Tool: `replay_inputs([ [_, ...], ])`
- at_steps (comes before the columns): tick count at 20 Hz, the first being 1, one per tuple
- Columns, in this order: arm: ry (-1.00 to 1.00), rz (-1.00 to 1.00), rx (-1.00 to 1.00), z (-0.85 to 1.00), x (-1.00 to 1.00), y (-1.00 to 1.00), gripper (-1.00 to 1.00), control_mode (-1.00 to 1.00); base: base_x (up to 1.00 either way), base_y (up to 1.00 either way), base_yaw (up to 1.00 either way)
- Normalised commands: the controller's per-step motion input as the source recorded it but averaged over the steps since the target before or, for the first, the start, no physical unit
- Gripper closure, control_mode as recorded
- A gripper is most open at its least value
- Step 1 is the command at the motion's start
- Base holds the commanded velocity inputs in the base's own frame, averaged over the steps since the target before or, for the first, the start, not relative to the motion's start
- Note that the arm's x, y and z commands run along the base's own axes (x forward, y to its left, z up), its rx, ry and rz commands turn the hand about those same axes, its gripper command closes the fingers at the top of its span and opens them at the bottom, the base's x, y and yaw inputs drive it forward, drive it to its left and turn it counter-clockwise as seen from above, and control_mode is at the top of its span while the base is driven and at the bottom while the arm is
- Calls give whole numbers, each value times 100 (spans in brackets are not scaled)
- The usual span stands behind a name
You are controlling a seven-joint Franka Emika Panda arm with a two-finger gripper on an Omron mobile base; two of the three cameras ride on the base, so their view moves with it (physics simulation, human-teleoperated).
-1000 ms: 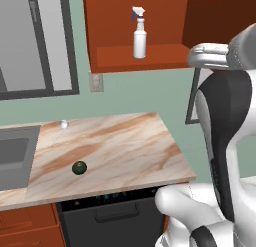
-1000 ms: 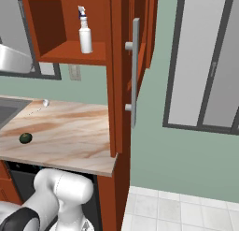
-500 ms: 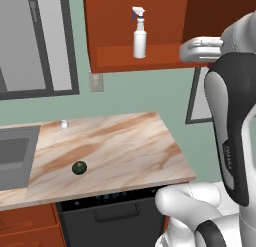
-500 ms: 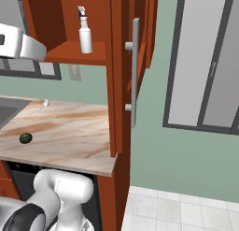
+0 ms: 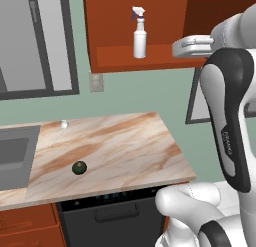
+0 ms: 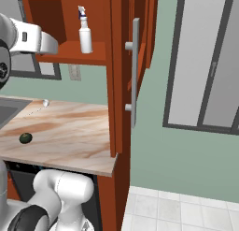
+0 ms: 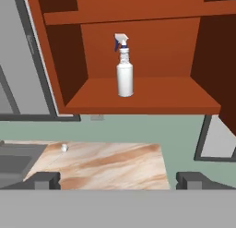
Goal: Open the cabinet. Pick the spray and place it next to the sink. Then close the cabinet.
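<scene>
The cabinet [image 5: 150,61] hangs open, and its door [image 6: 125,61] with the grey bar handle [image 6: 135,71] stands swung out edge-on. On the lower shelf the white spray [image 5: 139,33] [image 6: 85,31] [image 7: 124,70] stands upright. My gripper [image 7: 118,180] is open, with its fingertips [image 7: 46,180] far apart and nothing between them. It faces the spray from a distance, level with the shelf front. The hand [image 5: 194,45] [image 6: 33,40] hovers outside the cabinet, right of the bottle in the left base view. The grey sink [image 5: 15,156] [image 7: 18,160] lies at the counter's left end.
A marble counter [image 5: 110,151] runs below the cabinet. A small dark green ball [image 5: 79,167] [image 6: 25,138] lies on it near the front. A little white thing [image 5: 63,124] sits by the sink's far corner. Windows flank the cabinet, and a dark appliance is under the counter.
The hand has risen and moved in toward the open cabinet, coming closer to the spray. The spray, the ball and the door have not moved.
</scene>
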Motion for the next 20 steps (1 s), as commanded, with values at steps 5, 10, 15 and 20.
replay_inputs([
  [5, -6, 6, 0, -7, 33, 1, -100, -100, 0, 0, 0],
  [10, -3, 2, 0, 0, 33, 0, -100, -100, 0, 0, 0],
  [15, -1, 0, 0, 0, 25, 0, -100, -100, 0, 0, 0],
  [20, -2, 0, 0, 0, 24, -1, -100, -100, 0, 0, 0],
])
